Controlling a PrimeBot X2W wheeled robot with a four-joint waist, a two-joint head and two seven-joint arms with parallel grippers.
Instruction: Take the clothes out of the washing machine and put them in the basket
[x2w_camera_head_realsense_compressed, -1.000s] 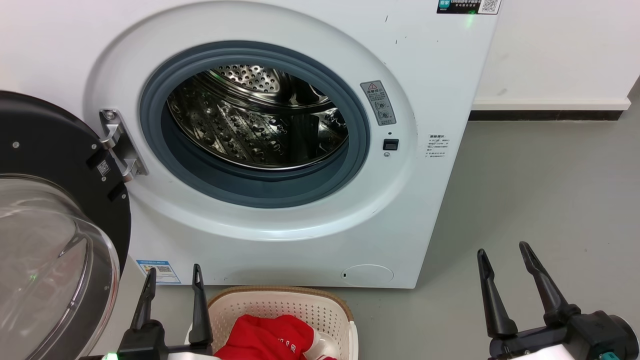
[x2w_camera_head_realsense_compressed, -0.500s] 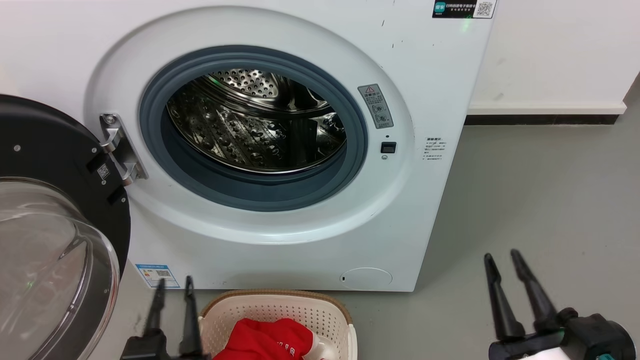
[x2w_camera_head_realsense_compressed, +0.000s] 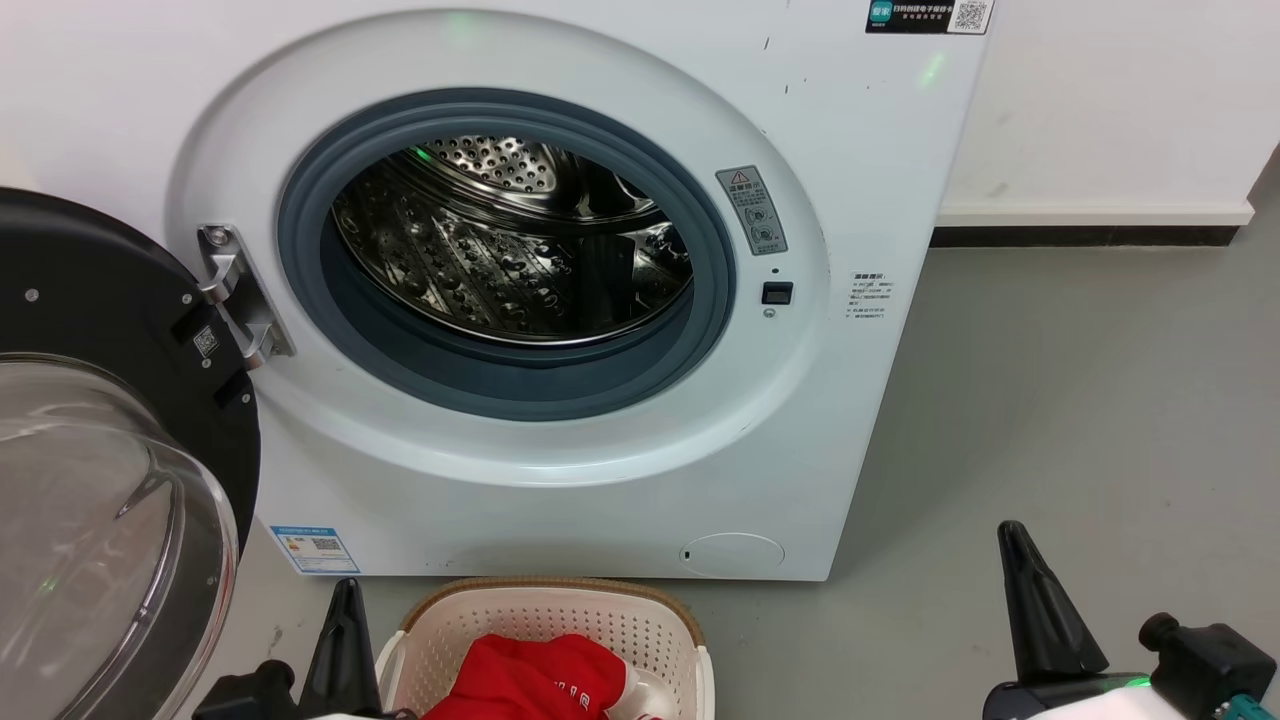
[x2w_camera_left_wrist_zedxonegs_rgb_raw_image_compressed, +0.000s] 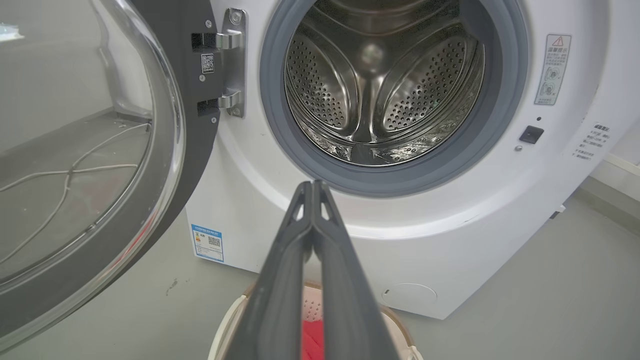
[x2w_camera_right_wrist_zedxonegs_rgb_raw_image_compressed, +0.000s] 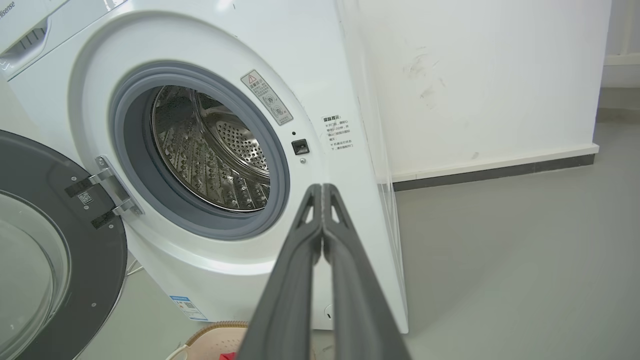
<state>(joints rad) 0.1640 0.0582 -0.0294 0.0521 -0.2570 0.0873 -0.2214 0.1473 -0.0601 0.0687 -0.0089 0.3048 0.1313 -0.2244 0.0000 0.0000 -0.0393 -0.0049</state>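
The white washing machine (x2w_camera_head_realsense_compressed: 600, 500) stands with its door (x2w_camera_head_realsense_compressed: 100, 450) swung open to the left. Its steel drum (x2w_camera_head_realsense_compressed: 500, 260) shows bare metal, with no fabric inside (x2w_camera_left_wrist_zedxonegs_rgb_raw_image_compressed: 370, 100). The cream basket (x2w_camera_head_realsense_compressed: 560, 588) sits on the floor just in front of the machine, and the red clothes (x2w_camera_head_realsense_compressed: 530, 680) lie in it. My left gripper (x2w_camera_head_realsense_compressed: 347, 590) is shut and empty, just left of the basket; in its wrist view the fingers (x2w_camera_left_wrist_zedxonegs_rgb_raw_image_compressed: 312, 186) meet above the red fabric (x2w_camera_left_wrist_zedxonegs_rgb_raw_image_compressed: 311, 342). My right gripper (x2w_camera_head_realsense_compressed: 1012, 535) is shut and empty over the floor at the right (x2w_camera_right_wrist_zedxonegs_rgb_raw_image_compressed: 321, 187).
The glass door bulges out at the lower left, close to my left arm. Grey floor (x2w_camera_head_realsense_compressed: 1080, 420) stretches to the right of the machine up to a white wall with a dark skirting (x2w_camera_head_realsense_compressed: 1090, 237). Loose cables lie on the floor behind the door (x2w_camera_left_wrist_zedxonegs_rgb_raw_image_compressed: 70, 172).
Both grippers have gone from open to shut and have dropped lower in the head view. The clothes and basket have not moved.
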